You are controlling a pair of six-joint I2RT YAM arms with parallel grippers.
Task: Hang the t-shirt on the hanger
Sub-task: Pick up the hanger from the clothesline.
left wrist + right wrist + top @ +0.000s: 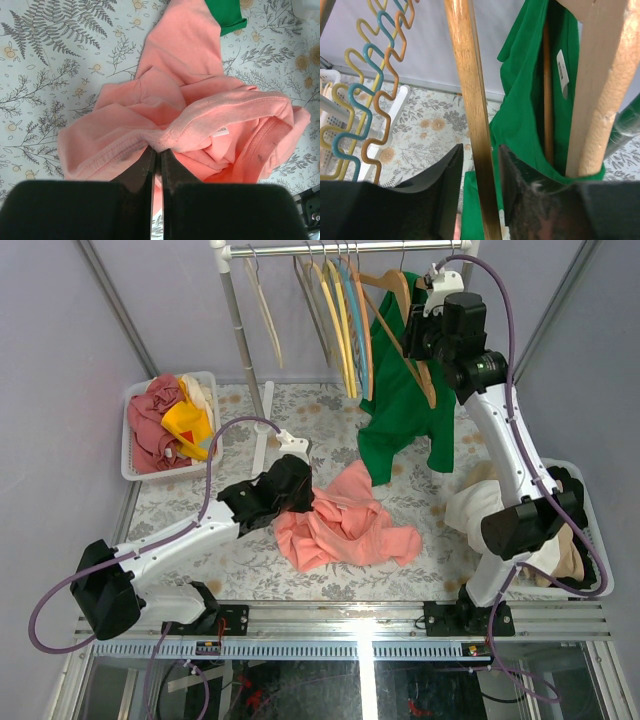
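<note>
The salmon t-shirt lies crumpled on the flowered table, in the middle. My left gripper is at its left edge and is shut on a fold of its hem; the collar and label of the t-shirt show beyond the fingers. My right gripper is raised at the clothes rail. Its jaws stand open on either side of a wooden hanger bar, with a narrow gap on each side. The wooden hanger hangs beside the green shirt.
A green shirt hangs from the rail on another wooden hanger. Thin yellow, blue and orange hangers hang to its left. A white basket of red and yellow clothes stands back left. A basket of pale clothes stands right.
</note>
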